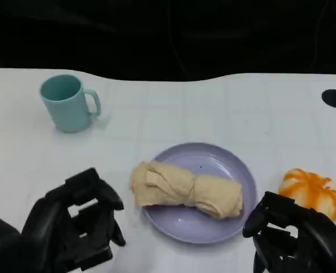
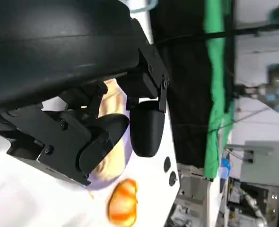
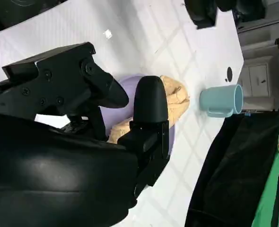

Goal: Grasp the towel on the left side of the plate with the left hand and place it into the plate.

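Towel (image 1: 185, 190) lies rolled across the plate (image 1: 236, 170), its nine o'clock end overhanging the rim.
Left hand (image 1: 80, 227) at eight o'clock and right hand (image 1: 293, 233) at four o'clock hold nothing, fingers apart.

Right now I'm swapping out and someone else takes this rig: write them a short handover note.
Left hand: holds nothing, fingers apart, above the table left of the plate.
Right hand: holds nothing, beside the plate's right edge.
Towel: rolled, lying in the plate, its left end overhanging the rim.
Done: towel placed and released.
Left: nothing essential; perhaps nudge the overhanging end in.
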Tool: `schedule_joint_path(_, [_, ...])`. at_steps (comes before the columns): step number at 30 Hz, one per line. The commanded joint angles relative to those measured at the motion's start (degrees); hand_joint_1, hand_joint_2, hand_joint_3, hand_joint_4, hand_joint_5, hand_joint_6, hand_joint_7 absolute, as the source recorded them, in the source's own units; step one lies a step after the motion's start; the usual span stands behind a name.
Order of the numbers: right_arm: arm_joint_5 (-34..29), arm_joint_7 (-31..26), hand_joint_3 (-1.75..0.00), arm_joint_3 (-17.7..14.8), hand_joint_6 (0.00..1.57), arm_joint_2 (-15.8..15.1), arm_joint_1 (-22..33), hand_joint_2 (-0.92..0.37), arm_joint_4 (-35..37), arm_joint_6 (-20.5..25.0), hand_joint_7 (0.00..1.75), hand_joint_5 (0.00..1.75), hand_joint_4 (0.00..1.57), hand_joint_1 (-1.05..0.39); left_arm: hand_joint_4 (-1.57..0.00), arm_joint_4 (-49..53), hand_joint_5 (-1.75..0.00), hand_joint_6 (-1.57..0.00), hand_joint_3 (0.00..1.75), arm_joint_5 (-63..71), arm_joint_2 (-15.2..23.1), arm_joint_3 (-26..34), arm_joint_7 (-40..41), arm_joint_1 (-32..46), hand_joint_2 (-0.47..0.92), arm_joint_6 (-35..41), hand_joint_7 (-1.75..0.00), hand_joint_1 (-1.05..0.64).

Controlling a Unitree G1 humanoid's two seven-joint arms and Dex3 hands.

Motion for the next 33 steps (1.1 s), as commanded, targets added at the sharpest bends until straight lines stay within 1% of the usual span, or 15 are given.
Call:
schedule_joint_path(1, [0.4,0.3,-1.07,-0.4,0.52,-0.4,0.1,-0.67,-0.5,-0.6,1.65,1.75,0.72,-0.1,-0.85,-3.9,-1.75,-0.7,1.29,-7.6,0.7,2.0,0.1,2.5,0.53,7.7,-1.68,-0.1])
schedule_joint_path(4, [1.0,0.7,-1.08,-1.3,0.52,-0.8,0.4,-0.67,-1.1,-0.1,1.64,1.75,0.72,-0.09,-0.81,-6.1,-1.75,-0.67,1.27,-13.4,0.2,3.1,1.8,3.7,0.57,13.8,-1.71,-0.11])
schedule_joint_path(6, [1.7,1.4,-1.08,-2.3,0.52,-1.1,0.7,-0.67,-0.9,-0.3,1.63,1.75,0.71,-0.07,-0.82,-6.0,-1.75,-0.68,1.27,-14.8,-0.8,2.5,2.8,4.4,0.57,15.1,-1.72,-0.11])
schedule_joint_path(9, [2.4,2.4,-1.08,-3.6,0.52,-1.7,0.8,-0.67,-0.4,-0.8,1.63,1.75,0.71,-0.07,-0.84,-4.5,-1.75,-0.7,1.28,-14.0,-2.0,0.8,3.1,5.2,0.54,13.7,-1.71,-0.1])
schedule_joint_path(12, [2.6,3.0,-1.08,-4.2,0.52,-2.2,0.8,-0.69,0.3,-1.3,1.63,1.75,0.7,-0.05,-0.83,-2.1,-1.75,-0.69,1.29,-12.4,-1.3,-0.7,1.0,5.2,0.54,10.9,-1.71,-0.11])
schedule_joint_path(17, [2.3,3.4,-1.07,-4.2,0.51,-2.4,0.6,-0.7,1.6,-2.3,1.63,1.75,0.68,-0.04,-0.85,0.5,-1.75,-0.73,1.34,-12.3,-1.2,-1.2,-0.5,4.5,0.51,8.5,-1.67,-0.1])
schedule_joint_path(22, [2.4,3.6,-1.06,-4.1,0.51,-2.3,0.2,-0.69,2.8,-3.2,1.63,1.75,0.68,-0.04,-0.87,2.5,-1.75,-0.74,1.4,-11.7,-1.9,-1.0,-0.9,4.2,0.47,4.8,-1.69,-0.1])
schedule_joint_path(26, [2.3,3.8,-1.07,-4.0,0.51,-2.3,-0.1,-0.69,3.6,-4.1,1.63,1.75,0.69,-0.04,-0.88,4.0,-1.75,-0.74,1.4,-11.4,-1.9,-1.2,-1.6,4.1,0.46,1.6,-1.68,-0.11])
schedule_joint_path(33, [1.8,3.3,-1.09,-3.3,0.53,-1.9,-0.1,-0.67,3.6,-3.8,1.63,1.75,0.71,-0.05,-0.87,5.0,-1.75,-0.74,1.39,-11.2,-1.3,-1.0,-2.4,4.4,0.47,-0.8,-1.67,-0.11])
